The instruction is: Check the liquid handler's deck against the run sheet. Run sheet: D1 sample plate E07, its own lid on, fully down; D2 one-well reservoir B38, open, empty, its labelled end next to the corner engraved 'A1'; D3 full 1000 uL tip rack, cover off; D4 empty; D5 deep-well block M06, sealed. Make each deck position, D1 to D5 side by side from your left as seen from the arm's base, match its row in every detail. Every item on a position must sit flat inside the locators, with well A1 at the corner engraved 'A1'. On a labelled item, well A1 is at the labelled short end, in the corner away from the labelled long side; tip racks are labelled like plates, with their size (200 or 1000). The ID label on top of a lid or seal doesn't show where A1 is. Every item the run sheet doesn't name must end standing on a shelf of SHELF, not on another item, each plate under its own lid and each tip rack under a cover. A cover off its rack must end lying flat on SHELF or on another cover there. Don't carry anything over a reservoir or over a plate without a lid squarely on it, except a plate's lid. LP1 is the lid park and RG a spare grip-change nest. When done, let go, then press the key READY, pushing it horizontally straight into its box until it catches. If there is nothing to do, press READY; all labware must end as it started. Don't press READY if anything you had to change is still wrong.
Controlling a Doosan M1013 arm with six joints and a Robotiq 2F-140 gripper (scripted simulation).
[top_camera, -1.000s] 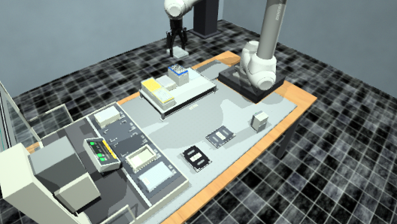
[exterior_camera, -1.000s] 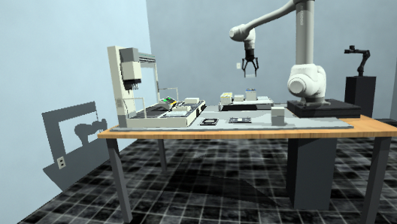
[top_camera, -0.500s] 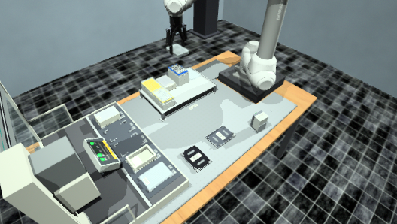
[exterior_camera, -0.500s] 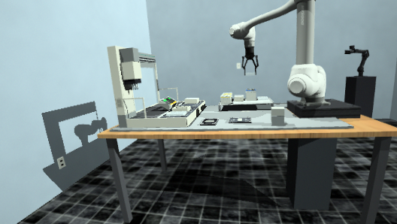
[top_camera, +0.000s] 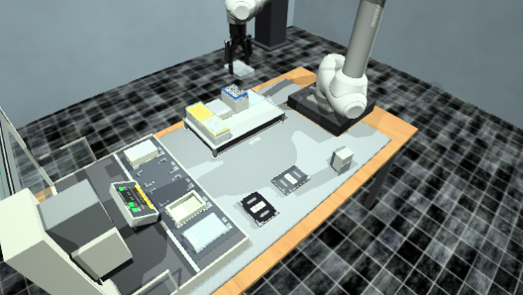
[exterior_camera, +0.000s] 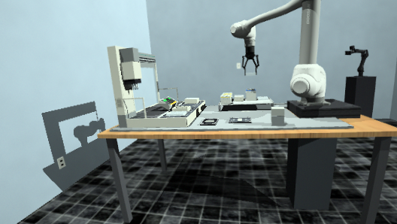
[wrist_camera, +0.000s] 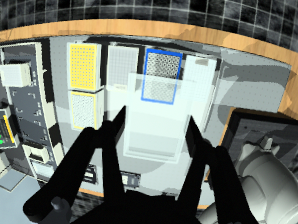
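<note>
My gripper point(top_camera: 239, 58) hangs high above the far end of the SHELF point(top_camera: 238, 121) and is shut on a clear, see-through cover point(top_camera: 240, 67). In the wrist view the cover point(wrist_camera: 154, 119) sits between my fingers, and it also shows in the side view point(exterior_camera: 250, 71). Below it a blue-rimmed tip rack point(top_camera: 234, 95) point(wrist_camera: 162, 72) stands uncovered on the shelf. Two yellow-topped racks point(top_camera: 208, 119) and a grey item point(top_camera: 218, 107) stand beside it. On the deck are a white block point(top_camera: 141, 151), an open white reservoir point(top_camera: 185, 206) and a lidded plate point(top_camera: 205, 232).
The liquid handler's tower point(top_camera: 45, 233) and a panel with green lights point(top_camera: 133, 203) stand over the deck. Two black nests point(top_camera: 291, 179) point(top_camera: 259, 208) and a small grey key box point(top_camera: 342, 159) sit on the mat. My arm's base point(top_camera: 342, 94) is at the right rear.
</note>
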